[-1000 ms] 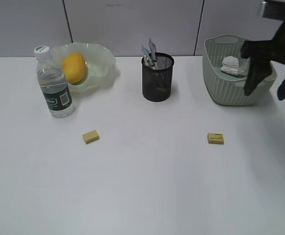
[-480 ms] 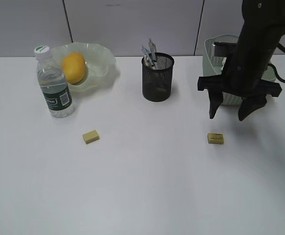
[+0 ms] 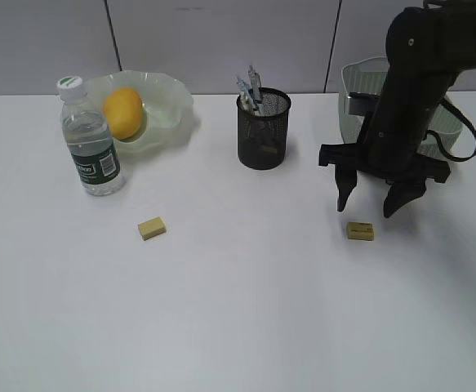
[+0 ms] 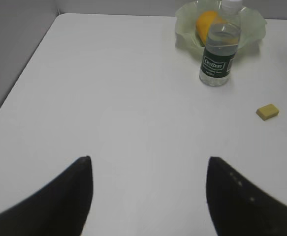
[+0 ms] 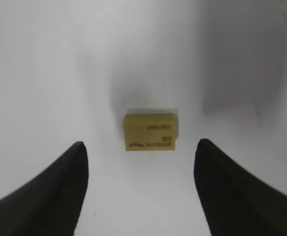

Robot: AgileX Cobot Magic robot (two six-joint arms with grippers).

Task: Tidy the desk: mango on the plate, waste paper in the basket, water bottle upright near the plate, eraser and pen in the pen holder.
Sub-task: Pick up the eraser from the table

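While parked over the basket [image 3: 360,90] a sec ago, the right gripper [image 3: 367,209] has now been lowered just above the right eraser [image 3: 360,231] w/ fingers spread wide, nothing held; left gripper [image 4: 148,169] wide too.

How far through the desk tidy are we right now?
Done: mango in the plate, water bottle upright beside it, pens in the pen holder. In hand: open right gripper above the right eraser. Left: both erasers, including the left eraser. The basket is mostly hidden.
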